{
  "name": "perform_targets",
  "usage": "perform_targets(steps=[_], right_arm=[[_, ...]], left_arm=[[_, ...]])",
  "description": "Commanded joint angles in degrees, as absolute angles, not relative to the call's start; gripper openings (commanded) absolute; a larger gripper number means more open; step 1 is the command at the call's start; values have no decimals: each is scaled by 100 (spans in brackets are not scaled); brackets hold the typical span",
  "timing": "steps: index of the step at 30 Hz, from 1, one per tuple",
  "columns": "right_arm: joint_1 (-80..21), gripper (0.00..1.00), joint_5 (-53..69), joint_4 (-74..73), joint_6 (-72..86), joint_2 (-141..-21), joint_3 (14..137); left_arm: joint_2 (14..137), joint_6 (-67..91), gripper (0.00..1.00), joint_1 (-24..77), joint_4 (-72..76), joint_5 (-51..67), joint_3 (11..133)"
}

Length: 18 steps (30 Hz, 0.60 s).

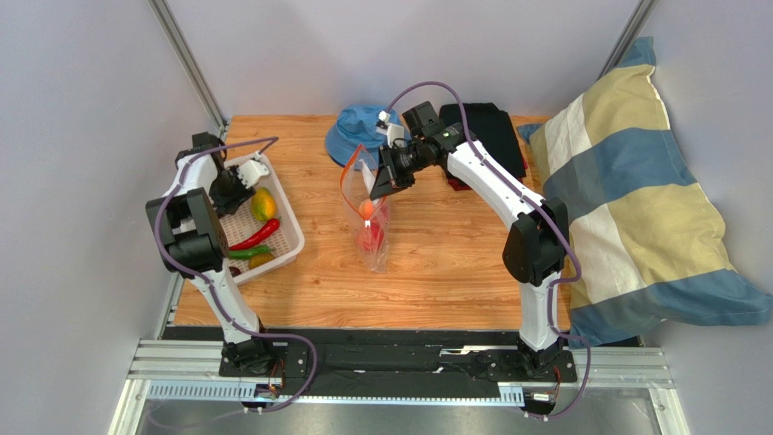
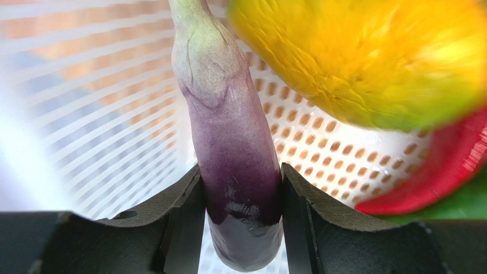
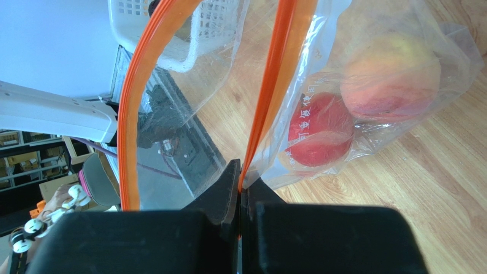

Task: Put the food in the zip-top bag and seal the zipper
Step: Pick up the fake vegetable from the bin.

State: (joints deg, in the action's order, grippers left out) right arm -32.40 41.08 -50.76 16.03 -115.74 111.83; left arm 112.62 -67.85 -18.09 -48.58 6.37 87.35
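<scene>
The clear zip-top bag (image 1: 372,222) hangs over the table's middle with its mouth open. A red apple (image 3: 317,130) and a peach (image 3: 391,77) lie inside it. My right gripper (image 3: 240,185) is shut on the orange-red zipper strip (image 3: 274,85) at the bag's mouth and holds it up; it also shows in the top view (image 1: 379,186). My left gripper (image 2: 240,197) is inside the white mesh basket (image 1: 283,216), shut on a dark purple eggplant (image 2: 228,142). A yellow piece (image 2: 366,57) and a red chili (image 2: 440,171) lie beside it. The slider is visible on the zipper strip.
A green chili (image 1: 247,254) lies in the basket by the red chili (image 1: 254,236). A blue hat (image 1: 358,131) and a black object (image 1: 490,136) sit at the table's back. A striped pillow (image 1: 635,199) lies at the right.
</scene>
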Motion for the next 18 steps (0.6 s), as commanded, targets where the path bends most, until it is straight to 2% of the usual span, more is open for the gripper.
perform_targets(steps=[1,10,13,15,18], right_arm=[[-3217,0,4061,-5115,1530,-11479,11382],[-3217,0,3929,-5107,1468,-11373,11285],[-3217,0,3946,-5080,1503,-11382,11285],[-3217,0,3946,-5063,1512,-11399,11320],[-3217,0,3946,-5045,1547,-11399,11355]], left_arm=[[10337,-6224,26,-1863,-5203,1335,9395],[9441,-4635,21,-1644,-5933,3189,10801],[9072,-3880,18,-1215,-5688,3498,10951],[8869,-3456,10,-942,-5249,3402,10846],[8386,-2036,5,-344,-4274,3313,10346]])
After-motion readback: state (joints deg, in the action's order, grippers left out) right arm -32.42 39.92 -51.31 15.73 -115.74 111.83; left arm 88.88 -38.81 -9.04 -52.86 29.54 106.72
